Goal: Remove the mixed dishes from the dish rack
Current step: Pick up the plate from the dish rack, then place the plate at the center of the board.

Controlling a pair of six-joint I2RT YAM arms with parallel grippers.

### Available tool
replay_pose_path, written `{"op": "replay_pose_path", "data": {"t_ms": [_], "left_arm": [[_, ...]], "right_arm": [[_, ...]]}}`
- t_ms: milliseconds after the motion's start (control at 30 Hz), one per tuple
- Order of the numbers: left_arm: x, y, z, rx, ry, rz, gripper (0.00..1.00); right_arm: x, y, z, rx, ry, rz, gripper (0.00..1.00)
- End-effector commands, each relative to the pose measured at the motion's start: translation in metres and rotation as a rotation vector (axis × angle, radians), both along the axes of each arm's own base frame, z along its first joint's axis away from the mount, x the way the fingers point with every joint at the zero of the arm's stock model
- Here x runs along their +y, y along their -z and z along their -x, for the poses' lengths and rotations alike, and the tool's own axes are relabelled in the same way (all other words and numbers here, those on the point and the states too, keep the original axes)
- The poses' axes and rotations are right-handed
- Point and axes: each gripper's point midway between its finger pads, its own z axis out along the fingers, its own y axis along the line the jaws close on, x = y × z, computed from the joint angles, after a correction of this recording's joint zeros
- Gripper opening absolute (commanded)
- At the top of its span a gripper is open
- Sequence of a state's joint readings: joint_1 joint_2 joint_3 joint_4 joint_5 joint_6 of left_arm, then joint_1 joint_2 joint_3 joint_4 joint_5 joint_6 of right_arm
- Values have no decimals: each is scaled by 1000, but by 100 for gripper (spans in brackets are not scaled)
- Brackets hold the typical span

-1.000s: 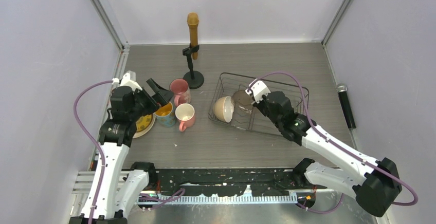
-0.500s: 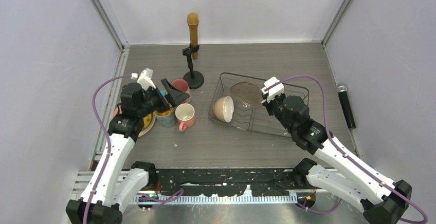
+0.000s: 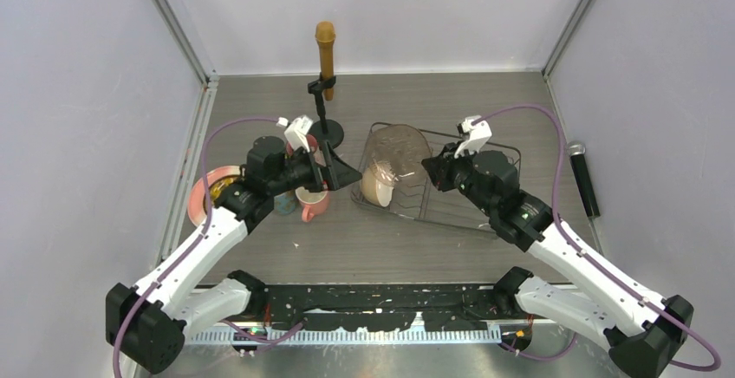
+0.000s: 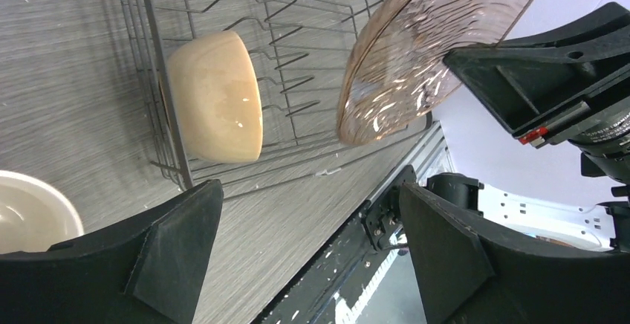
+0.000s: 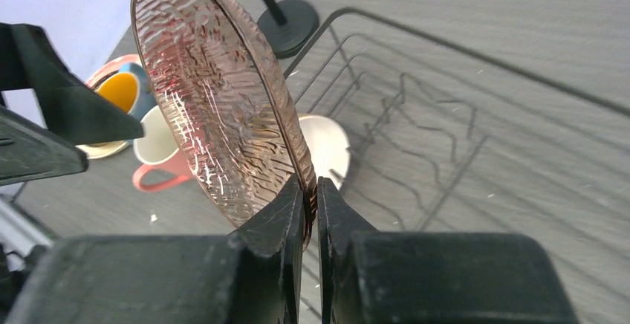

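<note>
My right gripper (image 3: 431,172) is shut on the rim of a shallow brownish glass bowl (image 3: 398,147) and holds it on edge above the left end of the black wire dish rack (image 3: 485,209). The pinch shows in the right wrist view (image 5: 310,190) with the bowl (image 5: 215,116) standing up from it. A cream bowl (image 3: 376,185) lies on its side in the rack's left end. My left gripper (image 3: 344,171) is open and empty, just left of the rack, facing both bowls (image 4: 423,49) (image 4: 215,94). It hangs over the mugs (image 3: 309,198).
A pink-and-cream plate (image 3: 202,205) carrying a small yellow plate lies at the left. A mug with yellow inside (image 5: 122,90) stands by the pink mug (image 5: 160,153). A microphone stand (image 3: 325,131) stands behind them. A black microphone (image 3: 585,177) lies right of the rack.
My right gripper has lifted the brownish bowl up out of the rack and leftward. My left arm has swung right from over the plates and mugs to the rack's left end, still open.
</note>
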State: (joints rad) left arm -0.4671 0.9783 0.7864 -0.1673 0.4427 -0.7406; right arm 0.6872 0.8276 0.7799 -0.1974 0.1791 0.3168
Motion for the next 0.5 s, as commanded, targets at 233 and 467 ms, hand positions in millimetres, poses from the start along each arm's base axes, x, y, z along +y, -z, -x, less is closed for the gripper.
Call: {"op": "replay_pose_path", "data": {"t_ms": [233, 467], "left_arm": [[-13, -12, -21, -71, -66, 10, 72], [-11, -11, -24, -72, -101, 20, 40]], "right_arm": [[55, -13, 6, 169, -140, -228, 0], [70, -16, 13, 183, -220, -276, 0]]}}
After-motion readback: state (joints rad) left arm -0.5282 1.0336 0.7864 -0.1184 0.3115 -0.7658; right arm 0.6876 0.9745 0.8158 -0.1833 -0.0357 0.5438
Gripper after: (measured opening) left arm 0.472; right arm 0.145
